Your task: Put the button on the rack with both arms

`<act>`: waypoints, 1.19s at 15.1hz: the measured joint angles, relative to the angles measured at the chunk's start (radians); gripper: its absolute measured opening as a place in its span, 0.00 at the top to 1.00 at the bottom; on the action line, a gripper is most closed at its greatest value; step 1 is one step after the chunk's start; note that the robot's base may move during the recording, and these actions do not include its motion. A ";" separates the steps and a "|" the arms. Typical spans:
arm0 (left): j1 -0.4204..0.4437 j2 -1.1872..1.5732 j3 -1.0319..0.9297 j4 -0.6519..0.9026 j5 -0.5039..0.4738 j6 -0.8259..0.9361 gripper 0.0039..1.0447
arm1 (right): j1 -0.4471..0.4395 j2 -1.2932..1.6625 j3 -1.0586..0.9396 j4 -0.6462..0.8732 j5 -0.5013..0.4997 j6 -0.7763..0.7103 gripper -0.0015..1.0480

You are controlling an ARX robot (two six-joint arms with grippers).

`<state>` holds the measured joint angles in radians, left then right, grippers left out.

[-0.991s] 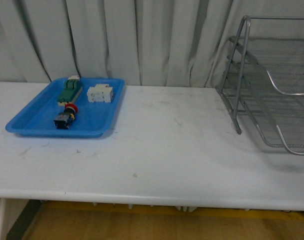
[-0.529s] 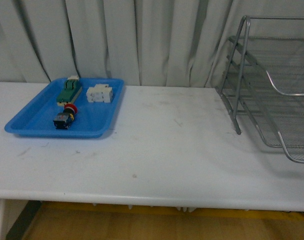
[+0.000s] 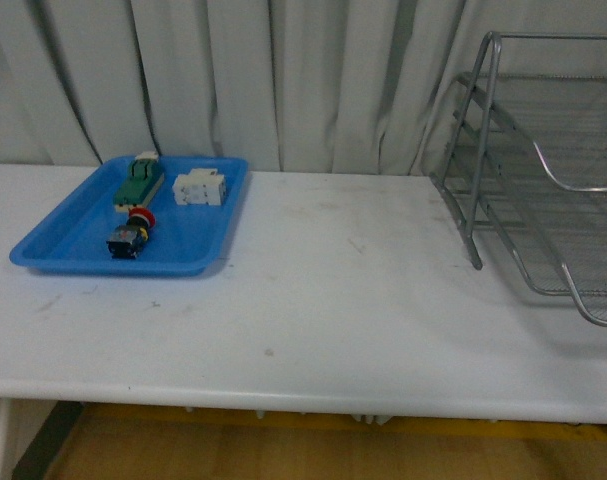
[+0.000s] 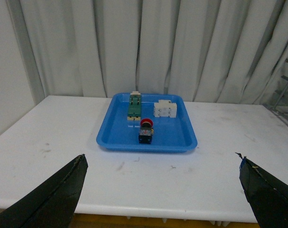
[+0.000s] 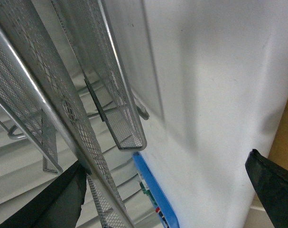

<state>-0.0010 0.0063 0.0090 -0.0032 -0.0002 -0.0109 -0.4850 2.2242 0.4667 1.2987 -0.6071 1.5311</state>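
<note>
The button [image 3: 133, 232] lay on its side in the blue tray [image 3: 188, 240], at the near part of the tray, its red cap pointing toward the curtain [image 3: 283, 80] and its blue-and-black body toward the robot. Just behind the cap sat a green-and-white block [image 3: 140, 180], and beside that, toward the tray's right rim, a group of white terminal blocks [image 3: 200, 187]; neither touched the button. The tray rested on the left part of the white worktop [image 3: 333, 290]. The rack [image 3: 543, 170] stood well apart from it at the worktop's right end, its wire-mesh tiers stepped one above another and partly cut off by the picture's edge.

Neither arm showed in the front view. In the left wrist view the left fingers [image 4: 49, 199] were spread wide and released, grasping nothing, with the button [image 4: 145, 131] and tray [image 4: 115, 137] well ahead of them. In the right wrist view the right fingers [image 5: 272, 183] were likewise spread and empty, close by the mesh tiers of the rack [image 5: 115, 95].
</note>
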 joint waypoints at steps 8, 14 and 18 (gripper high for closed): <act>0.000 0.000 0.000 0.000 0.000 0.000 0.06 | -0.017 -0.170 -0.104 -0.012 -0.034 0.047 0.06; 0.002 0.000 0.000 0.000 0.001 0.000 0.06 | -0.002 -0.965 -0.303 -0.596 0.108 -0.399 0.29; 0.001 0.000 0.000 0.000 0.000 0.000 0.06 | 0.198 -1.843 -0.336 -1.051 0.314 -1.342 0.74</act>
<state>-0.0002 0.0063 0.0090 -0.0029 -0.0002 -0.0105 -0.2867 0.3809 0.1310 0.2474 -0.2928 0.1886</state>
